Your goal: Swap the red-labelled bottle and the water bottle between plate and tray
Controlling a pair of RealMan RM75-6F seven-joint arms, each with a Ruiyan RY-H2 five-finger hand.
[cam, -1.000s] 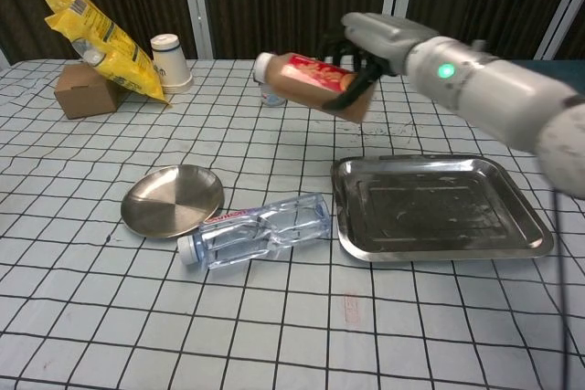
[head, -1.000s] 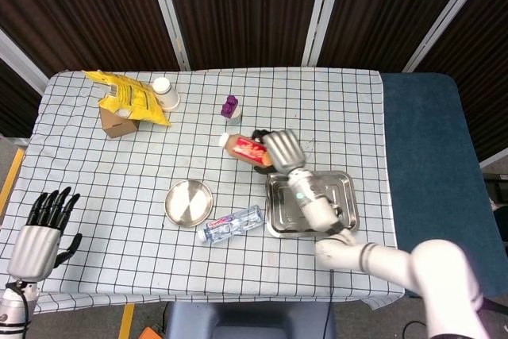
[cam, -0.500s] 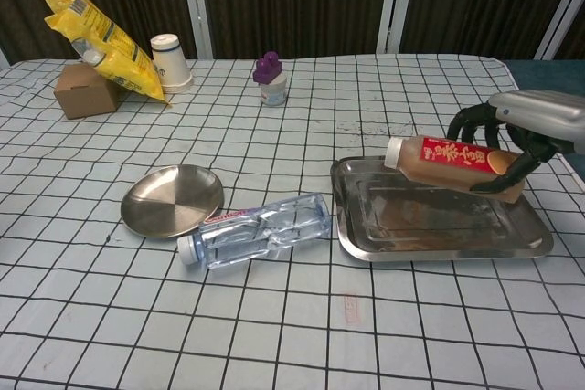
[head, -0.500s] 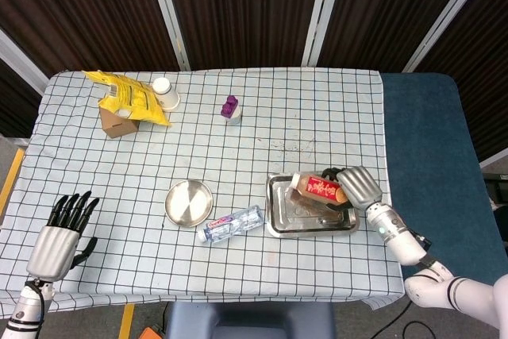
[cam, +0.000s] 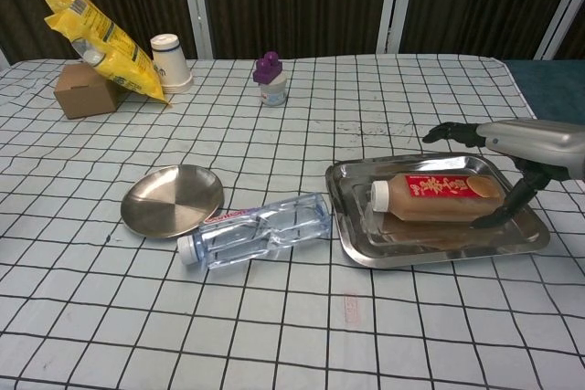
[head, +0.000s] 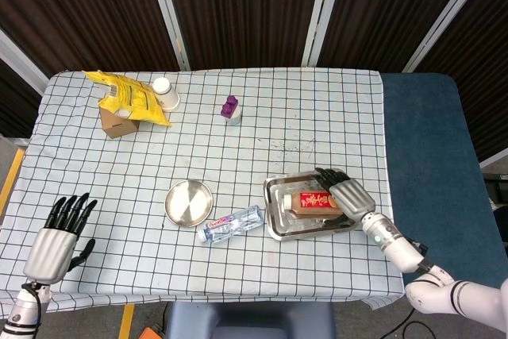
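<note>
Half done, I'd say: red bottle (cam: 437, 197) lies in tray (cam: 430, 253), lower right of frame. My right hand (cam: 512, 148) w/ fingers (cam: 445, 132) spread, letting go. Water bottle (cam: 259, 227) lies on counter beside plate (cam: 174, 198), center-left. Next: lift it onto plate. Left hand (head: 57, 229) idle, holding nothing.

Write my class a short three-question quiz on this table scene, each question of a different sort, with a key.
1. True or false: the red-labelled bottle lies on its side in the tray.
2. Where is the water bottle? A) on the plate B) on the cloth between plate and tray C) in the tray
3. Fill in: the plate holds ____.

Key:
1. True; the right hand is at its base end.
2. B; it lies on its side, its cap end at the plate's rim.
3. Nothing.
</note>
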